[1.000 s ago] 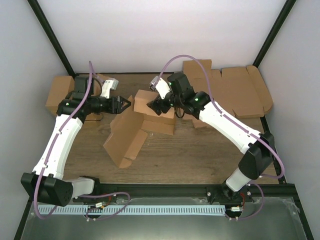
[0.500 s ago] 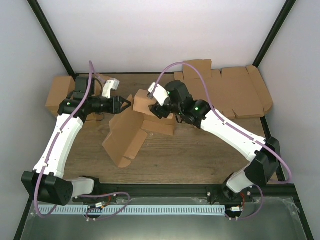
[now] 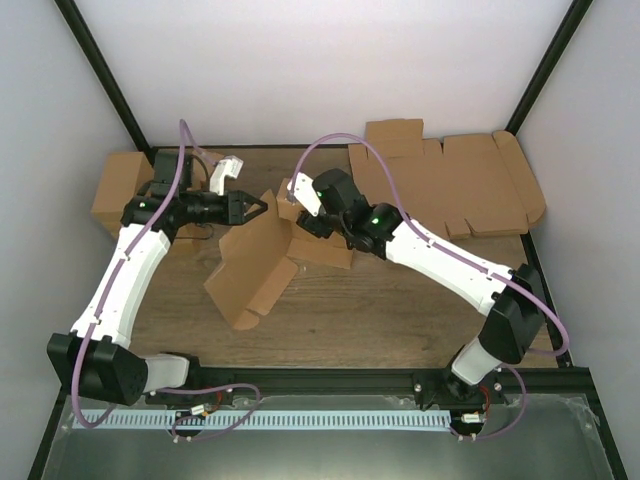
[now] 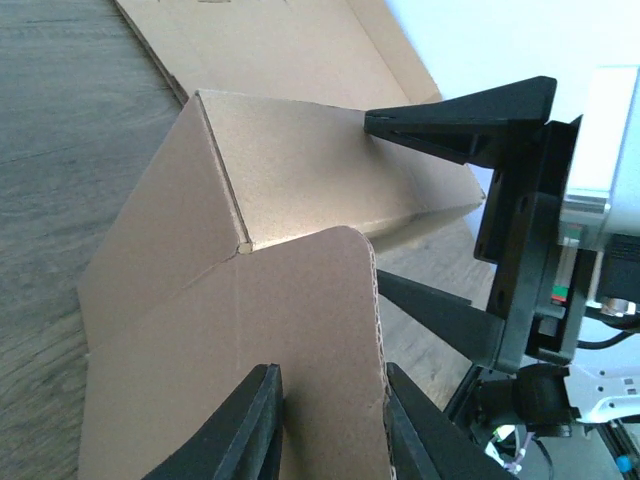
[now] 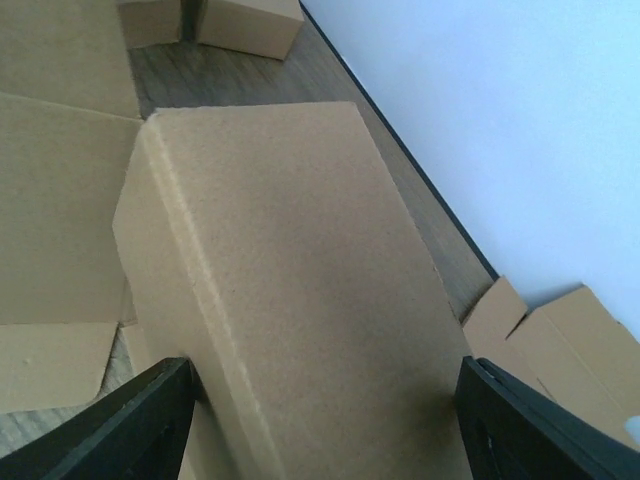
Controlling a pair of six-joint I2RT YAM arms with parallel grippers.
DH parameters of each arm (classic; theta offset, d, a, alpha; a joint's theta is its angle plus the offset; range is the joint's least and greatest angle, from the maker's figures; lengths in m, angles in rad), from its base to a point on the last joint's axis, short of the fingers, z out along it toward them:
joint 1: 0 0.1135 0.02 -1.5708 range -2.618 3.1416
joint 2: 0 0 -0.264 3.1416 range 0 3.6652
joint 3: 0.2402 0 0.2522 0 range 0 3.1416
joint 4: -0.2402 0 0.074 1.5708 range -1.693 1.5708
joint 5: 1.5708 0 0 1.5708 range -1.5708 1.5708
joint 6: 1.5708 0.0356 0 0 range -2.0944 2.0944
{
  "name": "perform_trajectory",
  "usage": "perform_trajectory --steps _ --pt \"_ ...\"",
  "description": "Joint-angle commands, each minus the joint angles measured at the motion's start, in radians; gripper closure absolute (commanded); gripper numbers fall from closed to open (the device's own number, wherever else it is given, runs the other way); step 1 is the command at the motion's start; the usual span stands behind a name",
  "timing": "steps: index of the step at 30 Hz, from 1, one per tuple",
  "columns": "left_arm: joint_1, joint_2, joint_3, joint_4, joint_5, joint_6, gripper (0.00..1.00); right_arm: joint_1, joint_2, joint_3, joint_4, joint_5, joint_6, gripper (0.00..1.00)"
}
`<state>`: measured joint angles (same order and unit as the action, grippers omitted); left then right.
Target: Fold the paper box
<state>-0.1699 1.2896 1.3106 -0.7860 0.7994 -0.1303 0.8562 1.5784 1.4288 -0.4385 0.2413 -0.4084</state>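
The paper box (image 3: 248, 272) lies half folded in the middle of the wooden table, one large flap leaning up to the left and its body (image 3: 322, 250) to the right. My left gripper (image 3: 254, 207) is mostly closed at the top of that flap. In the left wrist view the flap's rounded corner (image 4: 300, 330) shows between the left gripper's (image 4: 332, 378) fingers. My right gripper (image 3: 296, 210) is open wide, its fingers either side of a raised folded panel (image 5: 290, 270) of the box. That right gripper (image 5: 325, 372) also shows in the left wrist view as black fingers (image 4: 455, 120).
A wide flat cardboard sheet (image 3: 455, 180) lies at the back right. Smaller brown cartons (image 3: 118, 188) stand at the back left, behind the left arm. Black frame posts (image 3: 105, 75) rise at both back corners, with white walls behind.
My right gripper has begun to close around the raised panel. The left gripper has edged right, closer to the flap's top.
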Motion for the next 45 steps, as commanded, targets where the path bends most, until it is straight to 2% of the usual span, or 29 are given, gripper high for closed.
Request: perform_trajectory --steps 1,8,22,26,29,32,35,39,45 --pt "-0.005 0.002 -0.019 0.045 0.096 -0.011 0.74 0.023 0.033 0.021 -0.035 0.092 -0.012 0.27" --pt "-0.004 0.004 -0.024 0.062 0.112 -0.018 0.74 0.041 0.062 0.011 -0.011 0.195 -0.038 0.35" --pt "-0.004 -0.017 -0.018 0.098 0.160 -0.055 0.73 0.070 0.049 -0.126 0.235 0.320 -0.138 0.67" --pt "-0.005 -0.035 -0.022 0.124 0.172 -0.083 0.69 0.076 0.044 -0.170 0.328 0.352 -0.172 0.75" --pt "-0.004 -0.051 -0.010 0.126 0.170 -0.104 0.54 0.076 0.029 -0.198 0.380 0.361 -0.192 0.81" --pt "-0.005 -0.081 0.026 0.141 0.168 -0.146 0.34 0.076 0.016 -0.207 0.399 0.360 -0.196 0.83" --pt "-0.003 -0.125 0.092 0.147 0.149 -0.183 0.21 0.076 -0.006 -0.204 0.405 0.354 -0.176 0.84" --pt "-0.001 -0.157 0.259 0.097 0.078 -0.190 0.17 0.058 -0.056 -0.147 0.334 0.268 -0.068 0.84" --pt "0.003 -0.195 0.470 -0.031 -0.177 -0.129 0.14 -0.029 -0.075 0.031 0.122 0.082 0.152 0.85"
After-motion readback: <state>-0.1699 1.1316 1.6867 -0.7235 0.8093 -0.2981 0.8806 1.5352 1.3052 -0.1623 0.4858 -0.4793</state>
